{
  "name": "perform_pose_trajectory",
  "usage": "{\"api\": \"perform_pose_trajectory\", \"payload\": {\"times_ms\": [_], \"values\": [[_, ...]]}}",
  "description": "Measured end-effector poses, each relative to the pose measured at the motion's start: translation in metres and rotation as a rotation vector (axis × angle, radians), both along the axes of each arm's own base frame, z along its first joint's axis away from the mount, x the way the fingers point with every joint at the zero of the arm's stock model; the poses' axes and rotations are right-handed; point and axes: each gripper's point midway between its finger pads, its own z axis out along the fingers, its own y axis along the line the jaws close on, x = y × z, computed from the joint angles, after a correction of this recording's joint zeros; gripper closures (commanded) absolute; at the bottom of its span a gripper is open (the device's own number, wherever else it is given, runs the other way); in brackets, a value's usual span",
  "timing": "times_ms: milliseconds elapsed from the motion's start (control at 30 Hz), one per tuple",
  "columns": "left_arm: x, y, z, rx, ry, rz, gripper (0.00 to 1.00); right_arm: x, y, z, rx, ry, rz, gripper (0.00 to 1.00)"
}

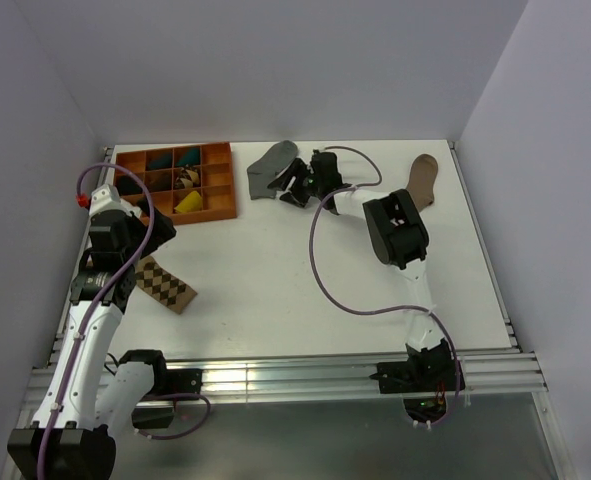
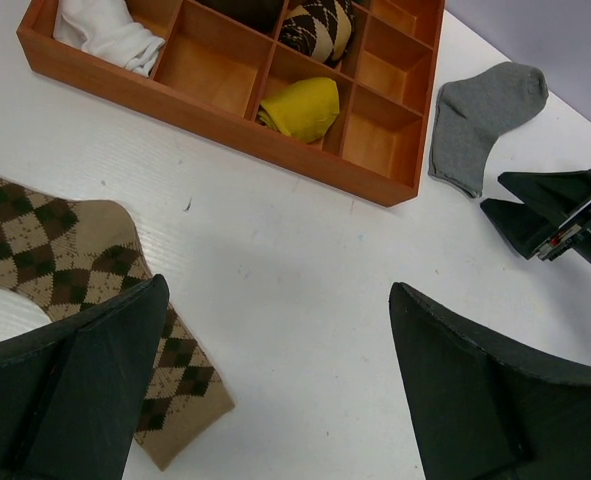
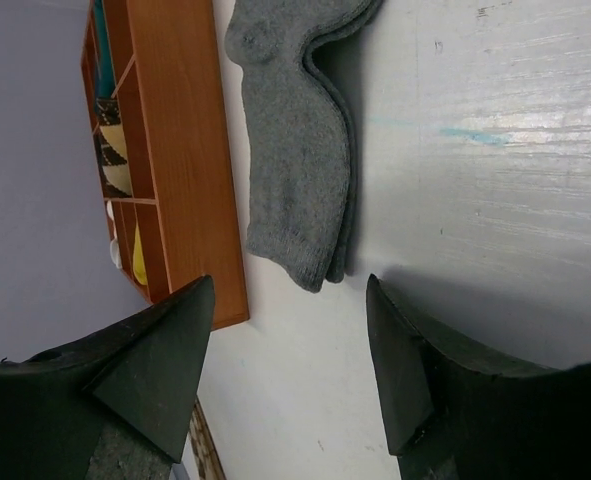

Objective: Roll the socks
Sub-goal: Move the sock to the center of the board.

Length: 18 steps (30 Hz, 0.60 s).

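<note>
My left wrist view cuts the tray (image 2: 225, 128) at the top, and a finger (image 2: 75, 390) hides part of the patterned sock (image 2: 65, 245); right wrist view clips the grey sock (image 3: 295, 150).

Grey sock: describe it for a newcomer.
Find the orange divided tray at the far left of the table. Just off its right wall lies the grey sock. It is plain grey, unlike the brown sock farther right and the diamond-patterned sock near left.

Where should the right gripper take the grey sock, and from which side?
Probably the end of the grey sock nearest the open right gripper. It lies flat, so pinch downward from the bare-table side; the orange tray crowds the other edge.
</note>
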Motion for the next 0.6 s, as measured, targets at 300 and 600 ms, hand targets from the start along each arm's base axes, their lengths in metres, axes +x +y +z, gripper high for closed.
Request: {"api": "perform_pose_trajectory", "payload": {"times_ms": [300,600], "values": [[0.000,0.002,0.000,0.004,-0.001,0.009,0.03,0.008,0.013,-0.002,0.047,0.009,0.005,0.33],[0.000,0.002,0.000,0.005,0.000,0.010,0.03,0.008,0.017,-0.006,0.059,0.031,0.002,0.44]]}}
